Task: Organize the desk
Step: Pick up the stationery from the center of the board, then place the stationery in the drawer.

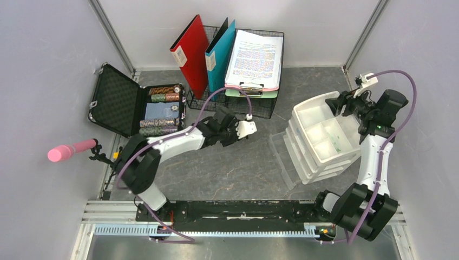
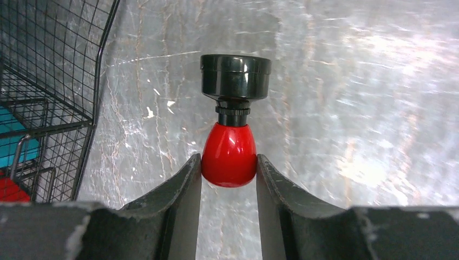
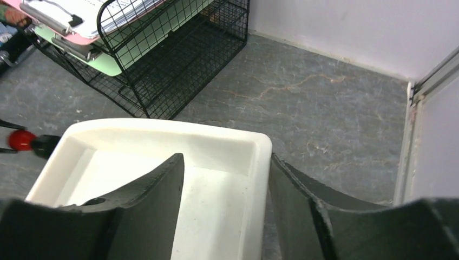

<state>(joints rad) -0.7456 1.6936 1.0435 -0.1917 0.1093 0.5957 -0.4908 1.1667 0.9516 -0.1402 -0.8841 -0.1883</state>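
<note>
"Dark-grey, stone-look tabletop (image 1: 233,168): how did it strike you?"

"Hard, stiff and heavy, I judged, and nothing to take hold of. It filled the floor between the pale walls. Its smooth face would probably let small things skid."

"And what was being tidied on it?"

"A small piece (image 2: 229,146) with a glossy red bulb and a black cap. It looked like light, hard plastic, slippery on the curve. The left gripper (image 2: 229,162) was closed on the bulb, a finger against each side. It was over the middle of the tabletop, just on the near side of the wire basket (image 1: 260,111). The widest part of the bulb seemed the right place to hold, since the thin black neck looked likelier to twist out. The piece was off the surface."

"The other arm?"

"The right gripper (image 3: 225,158) stood part open at the far right, straddling a rim of the top tray (image 3: 162,125) of the white drawer unit (image 1: 303,157). One finger was inside and one outside, with a gap beside the inner one, so it held nothing. That tray looked like thin, stiff plastic, light enough to shift if nudged."

"Beyond that?"

"Folders (image 1: 190,51) and a clipboard (image 1: 254,57) of papers stood in the basket at the far side. A black foam-lined case (image 1: 116,100) lay open at the far left."
</note>
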